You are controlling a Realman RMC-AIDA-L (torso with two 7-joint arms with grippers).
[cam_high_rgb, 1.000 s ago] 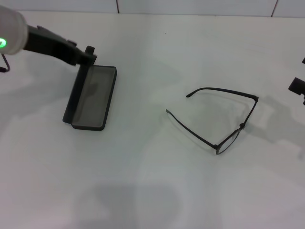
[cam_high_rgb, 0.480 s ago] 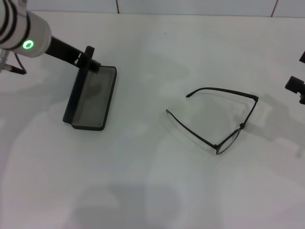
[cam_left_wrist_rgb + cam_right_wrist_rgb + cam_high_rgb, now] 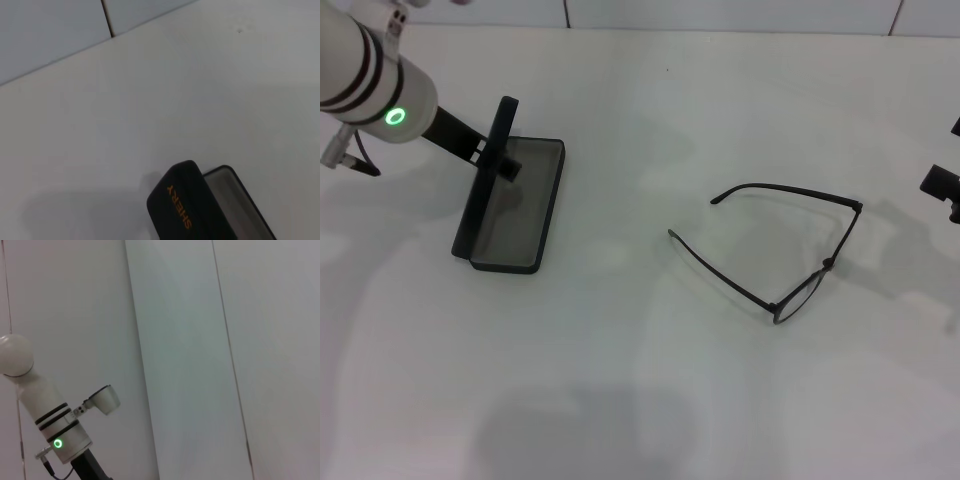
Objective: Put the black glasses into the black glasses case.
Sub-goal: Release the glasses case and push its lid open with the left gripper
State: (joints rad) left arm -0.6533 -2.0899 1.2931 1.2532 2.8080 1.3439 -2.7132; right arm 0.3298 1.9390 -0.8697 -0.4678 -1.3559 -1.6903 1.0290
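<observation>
The black glasses [image 3: 828, 264] lie open on the white table at the right of centre in the head view, temple arms pointing left. The black glasses case [image 3: 520, 215] stands open at the left, its grey-lined tray flat and its lid [image 3: 485, 185] upright along the tray's left side. My left gripper [image 3: 500, 160] is at the lid, about halfway along its upper edge. In the left wrist view the case lid [image 3: 182, 205] shows its orange lettering, with the tray [image 3: 235, 195] beside it. My right gripper [image 3: 942, 185] is at the right edge, apart from the glasses.
The white table [image 3: 640, 380] stretches between case and glasses. A tiled wall [image 3: 720, 12] runs along the back edge. The right wrist view shows only wall panels and my left arm [image 3: 55, 430] far off.
My left arm has swung further into view and its gripper has moved from the lid's far corner down along the lid. The glasses and the right arm have not moved.
</observation>
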